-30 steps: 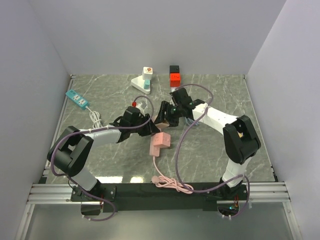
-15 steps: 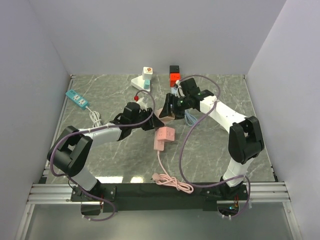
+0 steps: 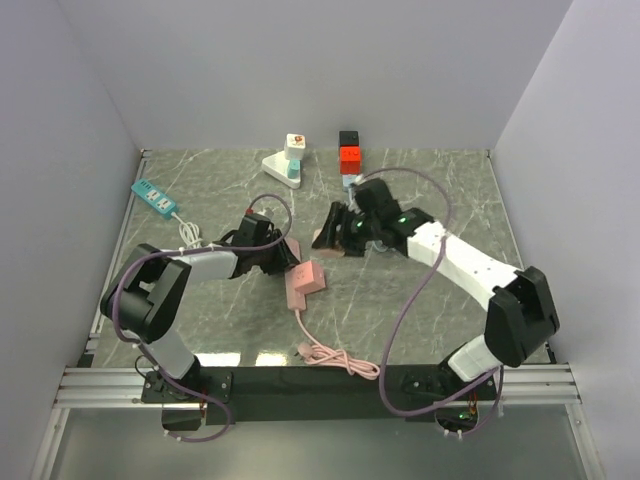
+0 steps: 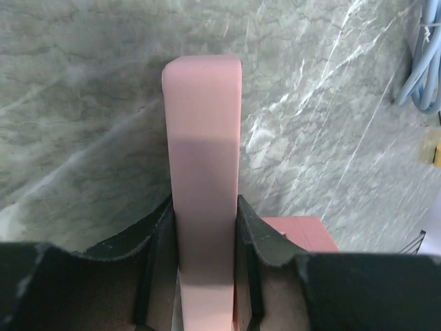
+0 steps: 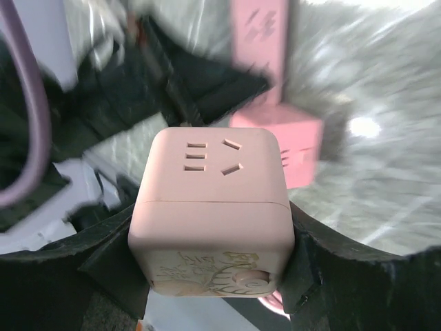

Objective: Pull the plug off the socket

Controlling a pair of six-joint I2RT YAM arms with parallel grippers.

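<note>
Two pink pieces, one per arm. Socket (image 3: 304,279): flat pink block with a rounded end, pink cord (image 3: 328,353) looping toward the near edge. It sits mid-table (image 3: 440,190), clamped in the left end effector (image 4: 204,224). Plug (image 5: 213,165): pale pink cube, slotted face to the wrist camera, clamped in the right end effector (image 5: 212,227), near the socket but apart. Far side: one teal power strip (image 3: 153,197), one white-teal adapter (image 3: 287,160), one red-black cube (image 3: 349,151).

Plain pale grey walls (image 3: 300,70) enclose a grey-green marble-patterned table (image 3: 462,168) under even light.
</note>
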